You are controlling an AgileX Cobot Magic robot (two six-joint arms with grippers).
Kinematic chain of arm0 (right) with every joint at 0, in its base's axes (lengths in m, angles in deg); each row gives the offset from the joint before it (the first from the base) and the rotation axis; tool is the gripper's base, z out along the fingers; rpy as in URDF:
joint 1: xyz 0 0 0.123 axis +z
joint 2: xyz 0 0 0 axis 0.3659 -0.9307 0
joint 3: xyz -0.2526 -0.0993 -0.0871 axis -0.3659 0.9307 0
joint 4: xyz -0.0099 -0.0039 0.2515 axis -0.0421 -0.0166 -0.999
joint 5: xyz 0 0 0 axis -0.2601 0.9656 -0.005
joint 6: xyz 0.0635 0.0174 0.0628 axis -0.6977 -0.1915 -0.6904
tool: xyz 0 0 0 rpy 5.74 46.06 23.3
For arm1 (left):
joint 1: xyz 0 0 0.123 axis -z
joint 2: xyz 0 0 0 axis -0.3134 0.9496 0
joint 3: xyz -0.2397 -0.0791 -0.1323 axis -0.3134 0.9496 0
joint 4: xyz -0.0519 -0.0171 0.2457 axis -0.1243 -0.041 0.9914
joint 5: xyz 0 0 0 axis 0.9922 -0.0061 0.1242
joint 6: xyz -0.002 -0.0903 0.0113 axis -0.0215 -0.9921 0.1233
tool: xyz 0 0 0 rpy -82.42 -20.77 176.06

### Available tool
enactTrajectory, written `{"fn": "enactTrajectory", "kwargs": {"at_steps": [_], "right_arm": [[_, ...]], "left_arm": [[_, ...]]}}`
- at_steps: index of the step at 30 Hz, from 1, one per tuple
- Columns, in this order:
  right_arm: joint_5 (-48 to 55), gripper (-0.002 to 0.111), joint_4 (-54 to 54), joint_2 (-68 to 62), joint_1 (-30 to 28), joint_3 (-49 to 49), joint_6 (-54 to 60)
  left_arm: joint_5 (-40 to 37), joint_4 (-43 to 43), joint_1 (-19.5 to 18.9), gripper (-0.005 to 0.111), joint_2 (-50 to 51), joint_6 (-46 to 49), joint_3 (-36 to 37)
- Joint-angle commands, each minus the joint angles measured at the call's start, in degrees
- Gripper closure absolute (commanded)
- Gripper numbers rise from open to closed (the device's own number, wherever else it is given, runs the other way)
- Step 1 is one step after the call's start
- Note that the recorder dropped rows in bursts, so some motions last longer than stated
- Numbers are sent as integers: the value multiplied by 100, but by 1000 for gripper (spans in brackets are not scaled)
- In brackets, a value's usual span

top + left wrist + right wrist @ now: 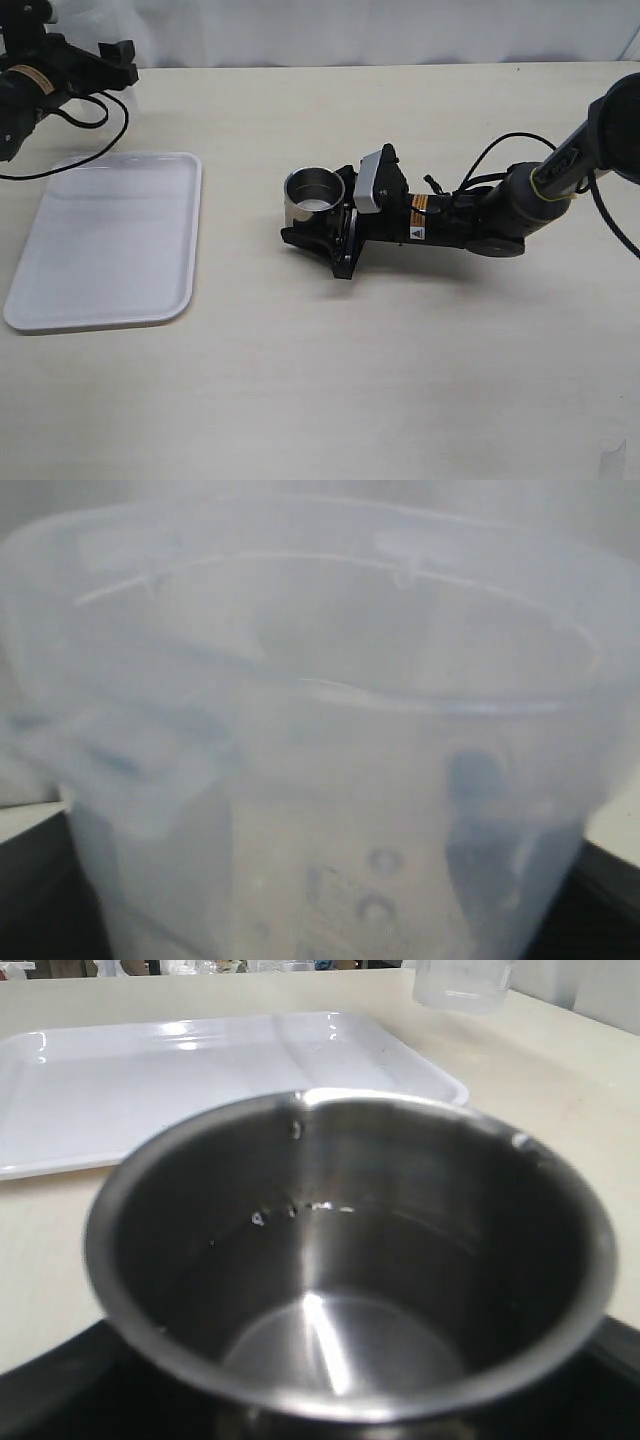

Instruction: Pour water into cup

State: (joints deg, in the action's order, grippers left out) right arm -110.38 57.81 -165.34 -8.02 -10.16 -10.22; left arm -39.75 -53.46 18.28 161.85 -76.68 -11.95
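Observation:
The steel cup (314,196) stands upright on the table near the middle. My right gripper (322,238) lies low on the table with its jaws on either side of the cup's base, shut on it. In the right wrist view the cup (350,1260) fills the picture, with small drops on its shiny inner wall. My left gripper (112,58) is at the far left back, raised. In the left wrist view a translucent plastic beaker (300,740) fills the picture, held in that gripper. Whether water lies in the beaker I cannot tell. The beaker also shows small in the right wrist view (462,984).
A white tray (110,240) lies on the table's left side, also in the right wrist view (150,1080). Black cables trail from both arms. A faint translucent thing (612,455) sits at the front right corner.

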Motion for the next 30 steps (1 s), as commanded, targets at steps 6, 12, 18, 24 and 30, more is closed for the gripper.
{"fn": "enactTrajectory", "kwargs": {"at_steps": [6, 12, 18, 24, 30], "right_arm": [[-73, 104, -23, 29, 6, -30, 51], [-73, 104, -23, 29, 6, -30, 51], [-73, 104, -23, 29, 6, -30, 51], [-73, 104, -23, 29, 6, -30, 51], [-73, 104, -23, 29, 6, -30, 51]], "left_arm": [[86, 30, 29, 107, 190, -217, -42], [883, -41, 29, 107, 541, -138, -42], [400, -81, 29, 107, 590, -138, -263], [-20, 31, 29, 107, 617, -128, -446], [1003, 265, 29, 107, 617, -115, -446]]}}
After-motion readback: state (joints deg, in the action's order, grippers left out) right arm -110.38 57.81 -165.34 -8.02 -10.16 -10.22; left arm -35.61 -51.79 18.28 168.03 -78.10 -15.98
